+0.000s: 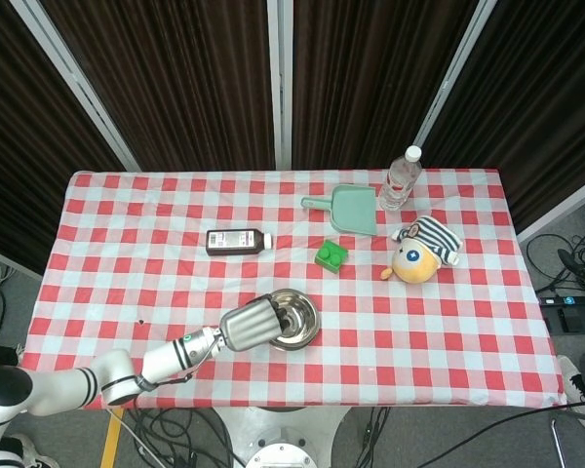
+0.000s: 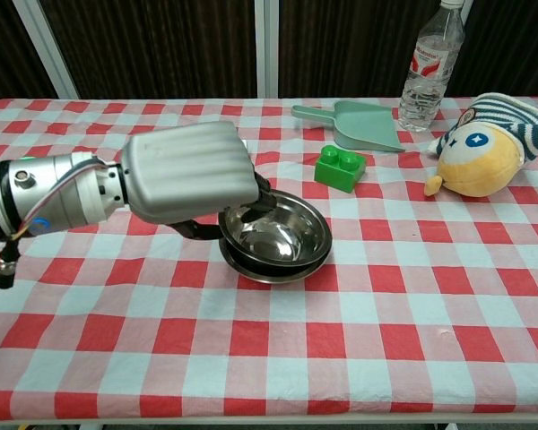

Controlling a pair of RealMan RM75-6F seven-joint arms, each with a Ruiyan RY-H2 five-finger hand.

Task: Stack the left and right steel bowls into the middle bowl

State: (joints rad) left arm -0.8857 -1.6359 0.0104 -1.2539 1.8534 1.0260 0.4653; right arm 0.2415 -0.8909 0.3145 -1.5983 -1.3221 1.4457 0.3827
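Nested shiny steel bowls (image 2: 276, 244): stacked rim in rim, centre-front of red-checked worktop (image 2: 412, 296), upper slightly tilted inside lower.
Left robot hand (image 2: 190, 175): above the stack's left rim, fingers curled downward; grip or release cannot be told.
Right robot hand: unseen.

Red-and-white checked tablecloth (image 1: 448, 322) over the whole table. Shiny silver steel bowls (image 2: 278, 237), nested. Matte silver-grey robot left hand (image 2: 188, 175) on a silver and black forearm. Bright green plastic building brick (image 2: 340, 167). Pale mint-green plastic dustpan (image 2: 359, 125). Dark brown rectangular bottle (image 1: 238, 240) with a white label and white cap. Clear plastic water bottle (image 2: 427, 67) with a red-and-white label. Yellow-orange round plush toy (image 2: 484, 143) with a navy-and-white striped hat. Dark brown curtains (image 1: 175, 78) with white-grey vertical frames behind.
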